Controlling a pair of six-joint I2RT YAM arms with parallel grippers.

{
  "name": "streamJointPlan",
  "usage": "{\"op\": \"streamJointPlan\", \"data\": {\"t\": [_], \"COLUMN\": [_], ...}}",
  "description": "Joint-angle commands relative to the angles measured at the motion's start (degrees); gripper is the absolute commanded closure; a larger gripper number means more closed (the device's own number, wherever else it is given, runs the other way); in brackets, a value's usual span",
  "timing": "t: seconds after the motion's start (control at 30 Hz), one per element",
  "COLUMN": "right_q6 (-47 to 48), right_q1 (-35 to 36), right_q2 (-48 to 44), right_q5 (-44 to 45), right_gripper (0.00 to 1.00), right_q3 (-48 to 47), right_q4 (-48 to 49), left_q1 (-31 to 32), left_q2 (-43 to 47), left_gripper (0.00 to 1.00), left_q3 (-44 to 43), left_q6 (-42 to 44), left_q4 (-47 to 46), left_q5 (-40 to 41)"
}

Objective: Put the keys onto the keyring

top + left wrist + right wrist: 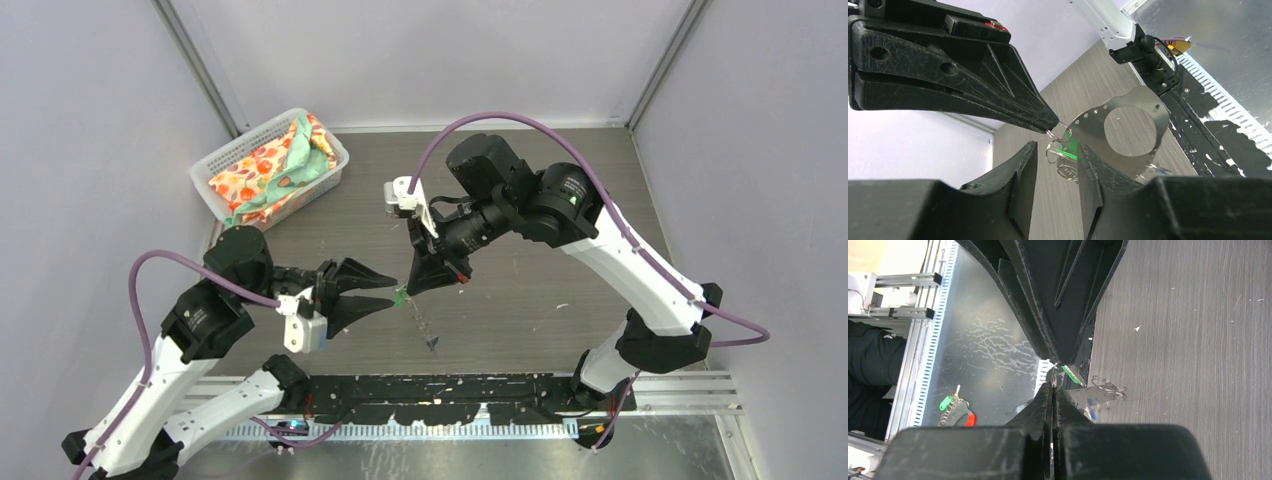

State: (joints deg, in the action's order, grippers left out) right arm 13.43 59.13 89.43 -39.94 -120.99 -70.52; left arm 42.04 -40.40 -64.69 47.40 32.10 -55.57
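Note:
My right gripper points down over the table's middle and is shut on a small wire ring at the top of the keyring. The keyring is a flat grey metal loop with small holes, and it hangs below the gripper. The green key dangles beside that ring, between the fingers of my left gripper. That gripper is open and reaches in from the left without touching the key. The blue key hangs at the keyring's low end. In the right wrist view the shut right gripper has the green key just past its fingertips.
A white mesh basket with colourful cloth stands at the back left. A black strip and metal rails run along the near edge. Below them, a green-tagged item with a red part lies on the metal sheet.

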Motion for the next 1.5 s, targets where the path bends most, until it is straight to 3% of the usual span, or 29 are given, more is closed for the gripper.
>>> {"op": "streamJointPlan", "data": {"t": [0.0,0.27,0.6,0.97,1.13,1.47], "right_q6": [0.01,-0.07,0.19,-1.3,-5.26,-16.14], "right_q1": [0.23,0.65,1.31,1.42,1.34,1.4], "right_q2": [-0.02,0.43,0.92,-0.18,-3.92,-14.82], "right_q5": [-1.56,-1.46,-1.25,2.55,6.29,12.19], "right_gripper": [0.99,0.99,0.99,0.99,0.99,0.99], "right_q3": [-2.41,-3.22,-3.39,-2.45,2.12,20.51], "right_q4": [0.6,0.45,-0.24,1.47,9.87,36.11], "left_q1": [0.2,0.23,0.23,0.2,0.23,0.23], "left_q2": [-0.33,-1.4,-3.34,-3.25,-2.59,-0.38], "left_gripper": [0.65,0.72,0.76,1.0,1.0,1.0], "left_q3": [-1.96,-3.74,-5.22,-5.31,-4.77,-2.7], "left_q6": [1.15,5.82,7.85,7.87,12.82,19.82], "left_q4": [-0.23,6.26,7.32,6.45,8.97,9.74], "left_q5": [-0.45,-2.48,-1.18,-2.73,-3.47,-3.1]}}
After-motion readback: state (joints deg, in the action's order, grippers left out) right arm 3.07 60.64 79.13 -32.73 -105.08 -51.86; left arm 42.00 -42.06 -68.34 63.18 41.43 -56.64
